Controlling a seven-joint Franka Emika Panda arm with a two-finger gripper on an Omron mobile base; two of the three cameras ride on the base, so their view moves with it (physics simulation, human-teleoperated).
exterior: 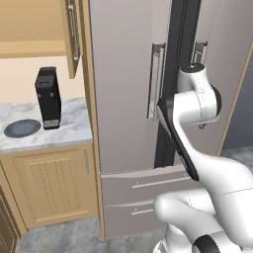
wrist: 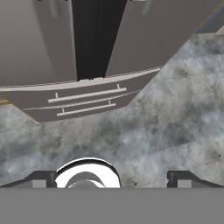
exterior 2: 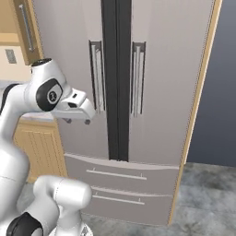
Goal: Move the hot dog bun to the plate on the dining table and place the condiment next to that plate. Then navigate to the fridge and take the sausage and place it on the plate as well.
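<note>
Parked in front of the fridge (exterior 2: 138, 92), both doors shut. Gripper (wrist: 111, 177) spread wide, holding nothing, aimed down at the floor. Best to lift up, face the left handle (exterior 2: 96, 76), then pull.

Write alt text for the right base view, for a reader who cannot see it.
A tall grey fridge with both upper doors closed, two long vertical handles at the centre seam and two drawers below. The white robot arm rises at lower left, its empty hand open, level with the left handle's lower end. A tan cabinet stands left of the fridge.
</note>
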